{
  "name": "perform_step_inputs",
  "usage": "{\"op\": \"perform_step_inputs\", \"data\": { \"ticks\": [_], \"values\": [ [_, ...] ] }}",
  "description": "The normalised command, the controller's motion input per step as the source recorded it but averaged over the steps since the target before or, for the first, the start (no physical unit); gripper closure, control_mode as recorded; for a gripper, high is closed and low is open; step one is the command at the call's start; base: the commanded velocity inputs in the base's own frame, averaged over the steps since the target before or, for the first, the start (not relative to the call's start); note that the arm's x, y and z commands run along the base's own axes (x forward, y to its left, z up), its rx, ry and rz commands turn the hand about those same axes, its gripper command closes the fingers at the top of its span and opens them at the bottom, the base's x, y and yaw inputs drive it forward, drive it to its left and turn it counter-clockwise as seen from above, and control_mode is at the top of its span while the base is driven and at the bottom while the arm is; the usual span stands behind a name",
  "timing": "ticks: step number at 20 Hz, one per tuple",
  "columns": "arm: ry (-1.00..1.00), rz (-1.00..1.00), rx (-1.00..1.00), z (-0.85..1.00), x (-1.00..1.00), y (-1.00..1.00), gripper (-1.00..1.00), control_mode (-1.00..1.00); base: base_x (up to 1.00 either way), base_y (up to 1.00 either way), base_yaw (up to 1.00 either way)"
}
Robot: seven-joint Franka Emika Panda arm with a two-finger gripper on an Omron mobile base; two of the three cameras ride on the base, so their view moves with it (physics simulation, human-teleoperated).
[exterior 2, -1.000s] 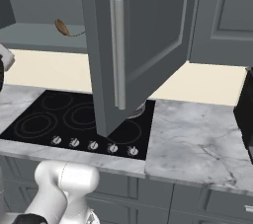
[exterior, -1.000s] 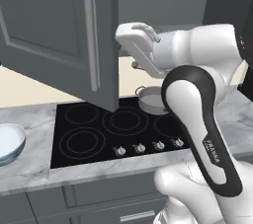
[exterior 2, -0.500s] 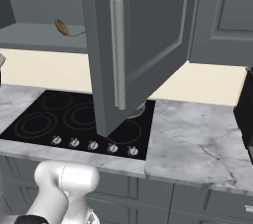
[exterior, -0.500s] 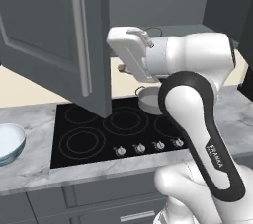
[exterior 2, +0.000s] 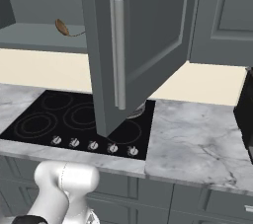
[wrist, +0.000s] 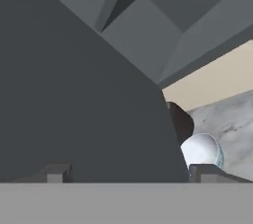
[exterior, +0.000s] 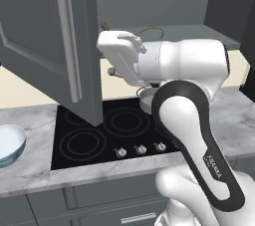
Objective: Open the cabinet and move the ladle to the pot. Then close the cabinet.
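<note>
The cabinet (exterior 2: 148,40) door stands swung open over the black stove (exterior 2: 74,119), its long silver handle (exterior 2: 117,53) facing out. Inside, the ladle (exterior 2: 66,29) lies on the cabinet shelf (exterior 2: 39,38), near the shelf's front edge, with its brown wooden end pointing to the left in the right base view. In the left base view the white arm's hand is raised up beside the open door, close to the shelf. The gripper (wrist: 126,171) is spread wide and grasps nothing; its two dark tips sit far apart, right up against the inner side of the grey door. The ladle is off to the side of the gripper, not between its tips. The pot (exterior: 147,99) sits on the stove at the back, partly hidden behind the arm. A pale blue bowl (exterior: 10,143) rests on the marble tabletop (exterior 2: 197,139) near its left edge.
</note>
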Motion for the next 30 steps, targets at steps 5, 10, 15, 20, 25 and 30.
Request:
{"op": "perform_step_inputs", "data": {
  "ticks": [5,10,15,20,25,30],
  "values": [
    [0.0,-0.23,-0.06,0.24,0.06,-0.66,-1.0,-1.0,0.0,0.0,0.0],
    [0.03,-0.35,-0.13,0.28,0.29,-0.95,-1.0,-1.0,0.0,0.0,0.0],
    [0.01,-0.34,-0.22,0.17,0.64,-0.72,-1.0,-1.0,0.0,0.0,0.0],
    [-0.02,-0.2,-0.31,0.0,0.53,-0.21,-1.0,-1.0,0.0,0.0,0.0],
    [-0.09,-0.01,-0.26,-0.08,0.38,-0.01,-1.0,-1.0,0.0,0.0,0.0],
    [-0.01,0.0,-0.15,-0.03,0.37,-0.17,-1.0,-1.0,0.0,0.0,0.0]
  ]
}}
